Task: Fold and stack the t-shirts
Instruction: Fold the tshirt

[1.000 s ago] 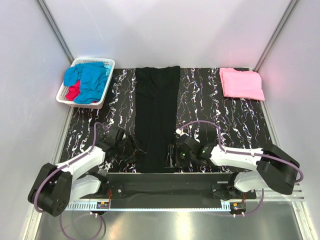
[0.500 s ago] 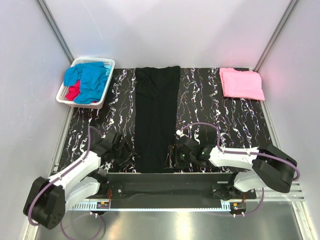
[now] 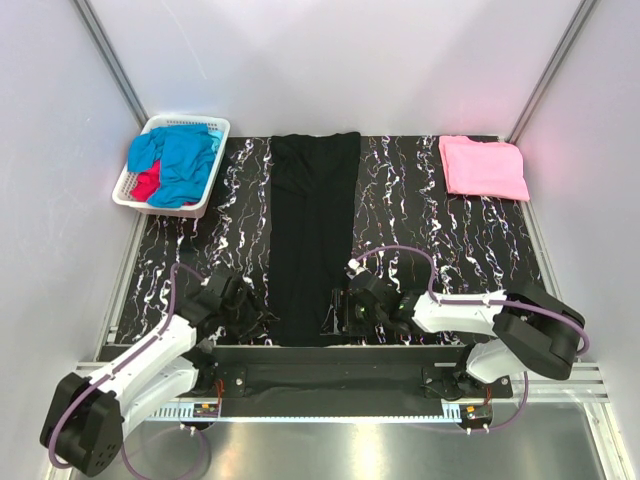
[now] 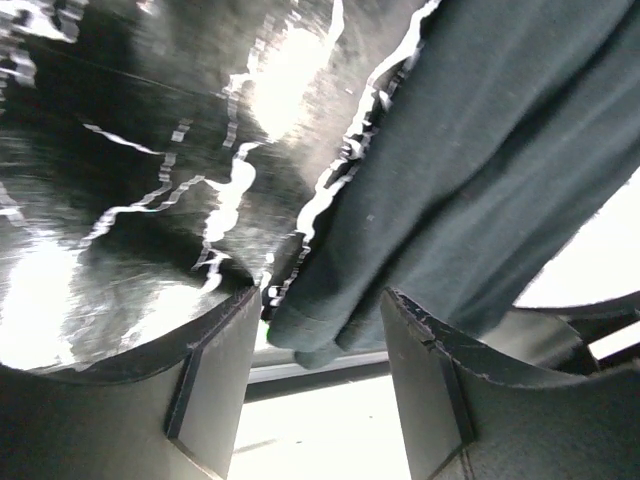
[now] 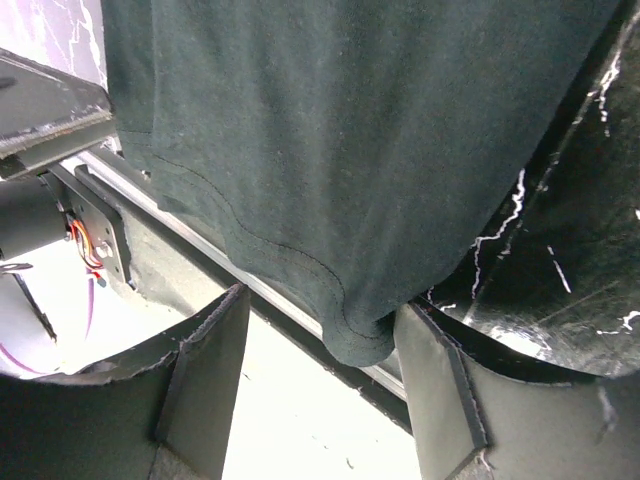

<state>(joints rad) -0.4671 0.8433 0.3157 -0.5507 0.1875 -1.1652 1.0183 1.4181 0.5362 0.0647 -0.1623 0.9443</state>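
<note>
1. Lying as a long narrow strip, the black t-shirt (image 3: 312, 235) runs from 12 to 6 o'clock down the middle of the table (image 3: 450, 250), its near hem at the table's 6 o'clock edge.
2. The left gripper (image 3: 258, 316) sits at the hem's 7 o'clock corner with its fingers spread. That corner of cloth is between them, not yet pinched.
3. The right gripper (image 3: 338, 310) mirrors it at the 5 o'clock corner, also spread around the hem edge.
4. Both arms look equally near, so the coming fold probably means closing on both corners and carrying them toward 12 o'clock along the long axis.
5. A folded pink t-shirt (image 3: 484, 167) lies at 2 o'clock. The blue shirt (image 3: 185, 160) and red shirt (image 3: 147, 183) wait in the basket (image 3: 150, 128) at 10 o'clock.
</note>
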